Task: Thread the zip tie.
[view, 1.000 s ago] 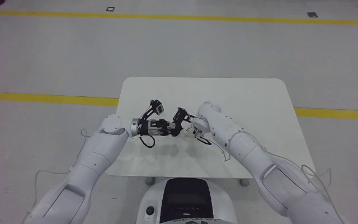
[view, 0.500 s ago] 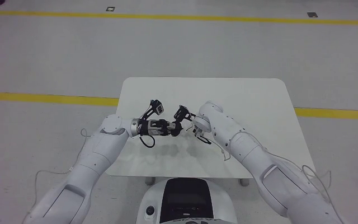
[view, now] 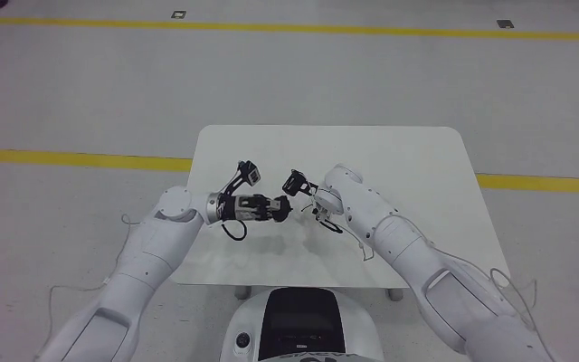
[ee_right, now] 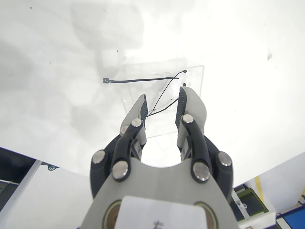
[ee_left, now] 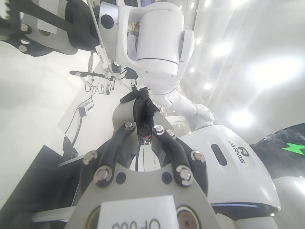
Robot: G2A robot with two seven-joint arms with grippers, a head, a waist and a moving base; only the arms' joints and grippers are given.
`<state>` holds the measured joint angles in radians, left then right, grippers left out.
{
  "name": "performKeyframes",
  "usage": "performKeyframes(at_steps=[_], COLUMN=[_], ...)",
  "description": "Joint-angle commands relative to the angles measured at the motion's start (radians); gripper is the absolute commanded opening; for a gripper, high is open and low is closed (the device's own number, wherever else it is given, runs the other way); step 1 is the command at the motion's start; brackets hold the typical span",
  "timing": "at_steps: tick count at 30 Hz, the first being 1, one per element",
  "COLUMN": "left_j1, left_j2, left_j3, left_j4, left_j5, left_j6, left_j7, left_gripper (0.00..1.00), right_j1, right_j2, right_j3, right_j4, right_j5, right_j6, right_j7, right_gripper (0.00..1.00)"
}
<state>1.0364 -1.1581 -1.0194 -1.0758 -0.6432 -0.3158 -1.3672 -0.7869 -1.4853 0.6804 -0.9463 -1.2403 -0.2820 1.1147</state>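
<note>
In the top view my left gripper [view: 280,207] and right gripper [view: 292,184] hover close together over the near left part of the white table [view: 398,163]. The left gripper [ee_left: 143,101] is shut, and a thin black strap, apparently a zip tie [ee_left: 140,139], runs between its fingers. My right gripper [ee_right: 162,96] is open and holds nothing. Below it a black zip tie [ee_right: 140,80] lies on a clear plastic tray [ee_right: 195,77]. A thinner black zip tie [ee_right: 166,86] crosses it and runs close past one finger [ee_right: 143,107].
The right arm's wrist housing [ee_left: 155,36] and part of its gripper linkage [ee_left: 43,29] loom close in the left wrist view. The far and right parts of the table are bare white surface. Small dark specks [ee_right: 269,55] dot the tabletop.
The left arm has drawn back slightly to the left, taking its gripper with it. The right gripper has stayed almost in place, so the gap between the two has widened.
</note>
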Motion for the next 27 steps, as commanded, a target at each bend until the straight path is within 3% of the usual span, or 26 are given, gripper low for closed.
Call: performKeyframes(at_steps=[1,12,17,20,27], left_j1=[0.014,0.105,0.147,0.164,0.164], left_j2=[0.01,0.063,0.083,0.089,0.089], left_j3=[-0.019,-0.146,-0.21,-0.223,-0.223], left_j4=[-0.014,-0.11,-0.136,-0.148,-0.148], left_j5=[0.006,0.008,-0.042,-0.062,-0.062], left_j6=[0.001,0.006,0.003,-0.003,-0.003], left_j7=[-0.004,-0.018,-0.023,-0.023,-0.023], left_gripper=[0.0,0.0,0.0,0.0,0.0], right_j1=[-0.001,-0.009,-0.011,-0.01,-0.01], right_j2=[0.0,0.001,0.001,0.002,0.002], right_j3=[0.002,0.015,0.025,0.037,0.038], right_j4=[-0.002,-0.016,-0.016,-0.013,-0.013], right_j5=[-0.002,-0.014,-0.005,0.01,0.012], right_j6=[-0.001,-0.003,-0.006,-0.008,-0.009], right_j7=[0.001,0.008,0.009,0.014,0.014], right_gripper=[0.31,0.31,0.31,0.35,0.4])
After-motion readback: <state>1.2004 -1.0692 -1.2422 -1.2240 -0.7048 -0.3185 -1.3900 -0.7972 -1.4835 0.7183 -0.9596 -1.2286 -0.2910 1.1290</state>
